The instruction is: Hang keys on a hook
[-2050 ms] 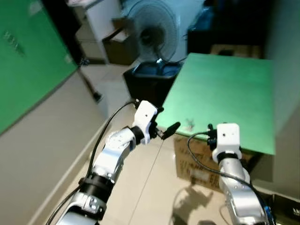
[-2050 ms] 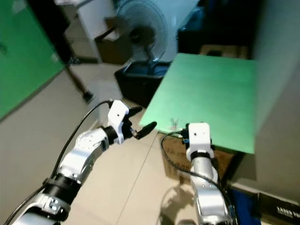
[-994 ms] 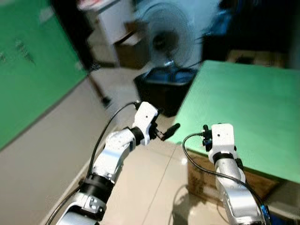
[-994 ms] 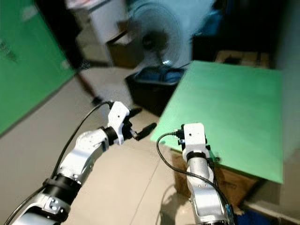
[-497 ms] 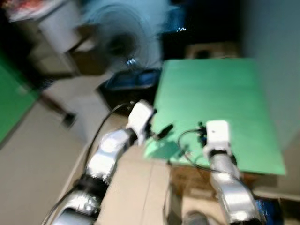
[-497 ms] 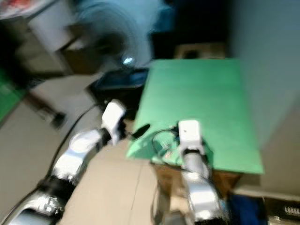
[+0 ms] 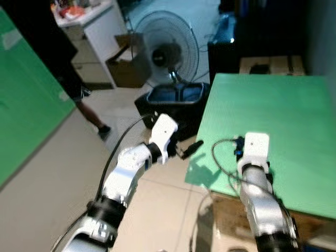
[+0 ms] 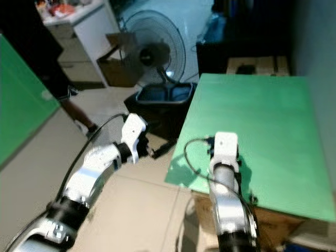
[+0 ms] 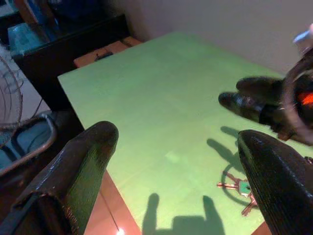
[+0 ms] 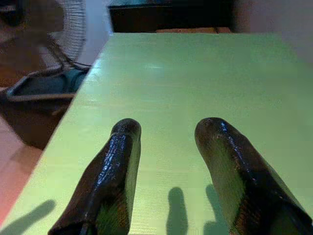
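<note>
- Table point(image 7: 273, 121): green top, robot stands at its near corner, within reach of the work.
- Right gripper point(image 10: 168, 147): over the near edge, fingers spread, holding nothing; likely poised to go down for a pick.
- Left gripper point(image 7: 190, 148): off the table's corner, fingers parted wide, empty, out of the way.
- Keys point(image 9: 239, 188): flat on the top near the edge, under the right gripper, untouched.
- Hook: cannot find it.

fan point(image 7: 168, 50) behind black bin point(image 7: 176, 100) | cardboard box point(image 7: 127, 68) (open) | white cabinet point(image 7: 94, 29)

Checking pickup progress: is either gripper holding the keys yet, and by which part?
No. Both the left gripper and right gripper are open and empty; the keys lie on the green table.
</note>
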Tool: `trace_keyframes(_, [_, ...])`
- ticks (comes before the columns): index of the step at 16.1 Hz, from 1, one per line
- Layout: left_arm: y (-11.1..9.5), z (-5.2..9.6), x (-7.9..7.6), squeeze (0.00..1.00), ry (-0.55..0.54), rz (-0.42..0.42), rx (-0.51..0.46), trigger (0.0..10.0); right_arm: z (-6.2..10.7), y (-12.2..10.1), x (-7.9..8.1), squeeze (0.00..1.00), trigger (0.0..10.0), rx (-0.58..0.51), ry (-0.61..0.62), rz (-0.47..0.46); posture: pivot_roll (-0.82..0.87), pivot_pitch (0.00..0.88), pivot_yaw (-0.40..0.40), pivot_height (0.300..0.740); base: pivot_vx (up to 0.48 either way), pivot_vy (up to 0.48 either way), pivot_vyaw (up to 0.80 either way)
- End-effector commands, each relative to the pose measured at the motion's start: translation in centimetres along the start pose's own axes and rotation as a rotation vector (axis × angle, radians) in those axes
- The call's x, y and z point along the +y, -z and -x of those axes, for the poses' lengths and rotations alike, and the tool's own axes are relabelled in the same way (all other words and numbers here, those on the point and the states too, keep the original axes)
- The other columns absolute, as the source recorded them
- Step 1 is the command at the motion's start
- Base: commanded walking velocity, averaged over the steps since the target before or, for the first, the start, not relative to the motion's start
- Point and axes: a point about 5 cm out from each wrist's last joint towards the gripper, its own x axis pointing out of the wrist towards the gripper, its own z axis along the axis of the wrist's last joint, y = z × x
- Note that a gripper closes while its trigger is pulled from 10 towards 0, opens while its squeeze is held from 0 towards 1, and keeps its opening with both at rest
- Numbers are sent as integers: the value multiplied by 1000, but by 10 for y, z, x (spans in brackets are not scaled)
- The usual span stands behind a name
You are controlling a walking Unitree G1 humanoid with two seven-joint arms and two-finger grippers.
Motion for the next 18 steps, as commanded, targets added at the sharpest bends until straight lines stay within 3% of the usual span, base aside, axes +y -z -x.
trace_keyframes(1, [2,11,8,0,-21,4,19,10000,-1,2,10,0,10000,25,-5,-47,-209,0,266,740,0,0,0])
trace_keyframes(6, [2,45,13,0,-40,0,76,10000,-5,23,19,0,10000,82,21,-7,-97,10,304,740,0,0,0])
trace_keyframes(8, [2,60,10,0,-39,8,105,10000,-4,34,15,0,10000,70,90,113,-59,39,307,740,0,0,0])
trace_keyframes(11, [-2,73,1,0,-25,16,120,10000,8,46,22,0,10000,50,143,232,-38,60,316,740,0,0,0])
trace_keyframes(18, [-11,91,-3,0,4,23,177,10000,21,54,28,0,10000,13,240,286,-23,144,391,740,0,0,0])
